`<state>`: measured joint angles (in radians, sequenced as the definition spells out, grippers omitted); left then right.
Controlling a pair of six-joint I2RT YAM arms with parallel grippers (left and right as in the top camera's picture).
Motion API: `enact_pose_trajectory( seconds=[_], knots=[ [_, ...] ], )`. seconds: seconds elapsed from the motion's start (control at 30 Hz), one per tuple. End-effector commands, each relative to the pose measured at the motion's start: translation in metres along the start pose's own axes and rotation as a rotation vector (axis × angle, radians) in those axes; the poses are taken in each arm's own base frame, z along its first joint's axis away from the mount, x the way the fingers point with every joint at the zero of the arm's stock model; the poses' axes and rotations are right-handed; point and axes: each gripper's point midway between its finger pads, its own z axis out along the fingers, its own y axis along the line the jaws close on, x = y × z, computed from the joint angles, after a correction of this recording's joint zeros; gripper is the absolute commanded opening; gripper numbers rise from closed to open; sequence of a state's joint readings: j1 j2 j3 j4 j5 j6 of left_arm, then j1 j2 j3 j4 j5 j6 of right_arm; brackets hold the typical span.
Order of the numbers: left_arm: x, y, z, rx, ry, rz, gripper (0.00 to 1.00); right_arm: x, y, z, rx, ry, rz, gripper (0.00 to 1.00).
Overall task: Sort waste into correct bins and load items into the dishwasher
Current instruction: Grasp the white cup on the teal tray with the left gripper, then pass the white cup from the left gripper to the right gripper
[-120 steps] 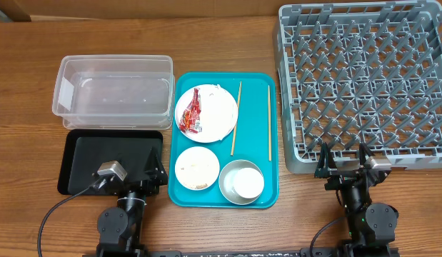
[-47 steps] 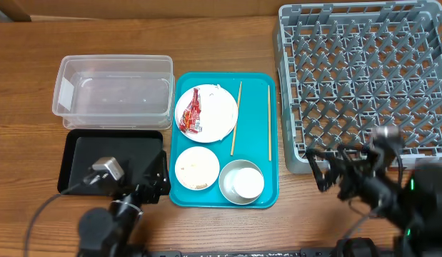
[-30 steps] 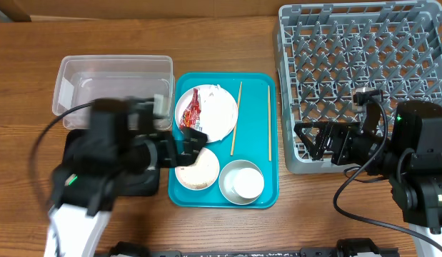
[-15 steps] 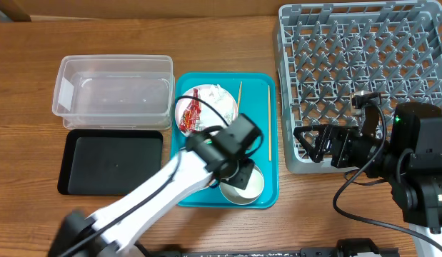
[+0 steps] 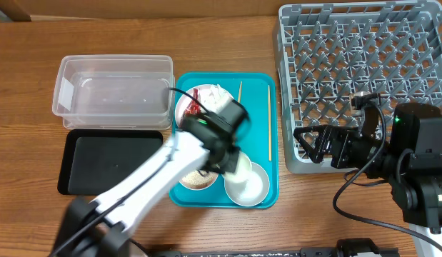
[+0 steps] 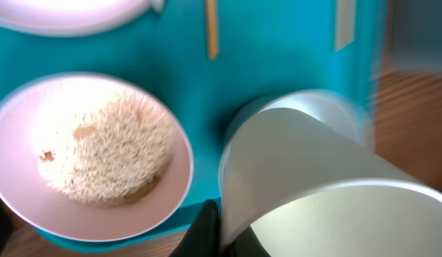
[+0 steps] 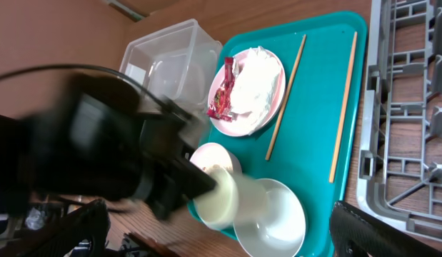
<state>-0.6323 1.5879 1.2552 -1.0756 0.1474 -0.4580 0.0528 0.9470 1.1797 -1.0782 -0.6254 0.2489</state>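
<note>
My left gripper [image 5: 231, 155] is shut on the wall of the small white cup [image 7: 224, 194], one finger [image 6: 206, 230] outside the rim. The cup [image 6: 313, 178] is tilted on its side just above the white bowl [image 7: 274, 218] on the teal tray [image 5: 260, 86]. Beside it the small plate [image 6: 92, 153] carries a heap of rice [image 6: 99, 146]. The large plate [image 7: 253, 86] holds the red-and-white wrapper [image 7: 222, 93]. Two chopsticks [image 7: 286, 96] [image 7: 342, 114] lie on the teal tray. My right gripper [image 5: 306, 145] stands open at the grey dish rack's [image 5: 370, 71] front edge.
A clear tub [image 5: 113, 93] stands left of the teal tray, with a black tray [image 5: 110, 163] in front of it. My left arm [image 5: 149, 185] crosses over the small plate from the lower left. The table is brown wood [image 5: 35, 86].
My left arm has swung over the teal tray, shut on the small cup and tipped it up out of the bowl. The right arm has risen and shifted, jaws wide.
</note>
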Motion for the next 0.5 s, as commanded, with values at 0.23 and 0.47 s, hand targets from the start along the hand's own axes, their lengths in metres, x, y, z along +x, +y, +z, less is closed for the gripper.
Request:
enact_pose_trajectory(
  seconds=[0.23, 0.47],
  knots=[
    [-0.016, -0.048, -0.189, 1.202, -0.219, 0.222, 0.04, 0.013, 0.069, 0.0, -0.305, 0.069, -0.209, 0.91],
    [-0.005, -0.059, -0.213, 1.358, -0.203, 0.273, 0.04, 0.025, 0.123, 0.019, -0.469, 0.1, -0.407, 0.91]
  ],
)
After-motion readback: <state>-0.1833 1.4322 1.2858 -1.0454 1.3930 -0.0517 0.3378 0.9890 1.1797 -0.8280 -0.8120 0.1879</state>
